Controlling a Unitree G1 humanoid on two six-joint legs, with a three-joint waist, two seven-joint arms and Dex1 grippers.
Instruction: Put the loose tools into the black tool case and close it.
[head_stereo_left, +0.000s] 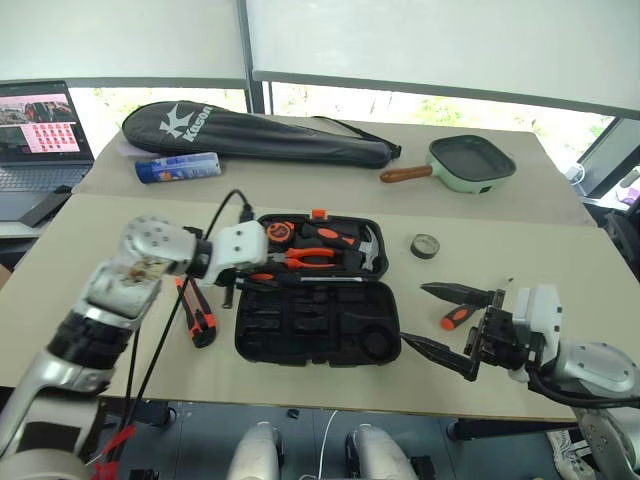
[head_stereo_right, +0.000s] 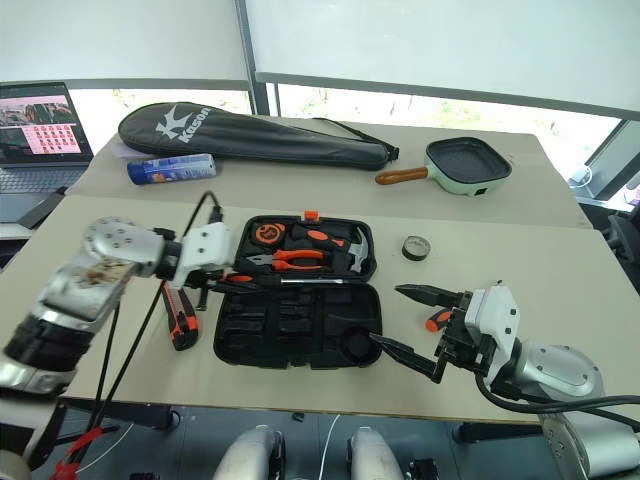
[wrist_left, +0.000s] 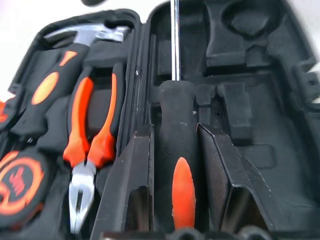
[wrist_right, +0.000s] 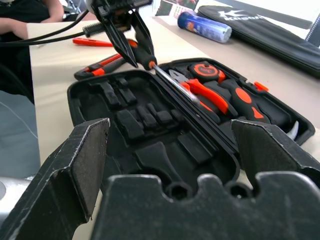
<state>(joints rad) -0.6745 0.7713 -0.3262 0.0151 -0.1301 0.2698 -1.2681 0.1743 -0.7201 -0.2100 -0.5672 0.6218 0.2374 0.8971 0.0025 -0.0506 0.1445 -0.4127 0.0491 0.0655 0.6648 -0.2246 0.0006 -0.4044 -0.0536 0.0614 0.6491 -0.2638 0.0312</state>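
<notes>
Head views: the black tool case (head_stereo_left: 318, 320) lies open near the table's front edge, the left gripper (head_stereo_left: 240, 290) at its left rim clamping a screwdriver (head_stereo_right: 290, 281) along the hinge line, while the right gripper (head_stereo_right: 405, 325) hangs with fingers spread wide off the case's right end; utility knife (head_stereo_left: 198, 318) left of the case, tape roll (head_stereo_left: 425, 245) on clear table to its right. Left wrist view: both fingers (wrist_left: 127, 185) pinch the screwdriver handle over the empty slots beside the pliers (wrist_left: 87, 150). Right wrist view: spread fingers (wrist_right: 75, 165) frame the case's near rim.

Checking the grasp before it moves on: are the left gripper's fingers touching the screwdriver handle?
Touching. In the left wrist view both fingers press against the sides of the screwdriver handle, with no gap, over the open case.
</notes>
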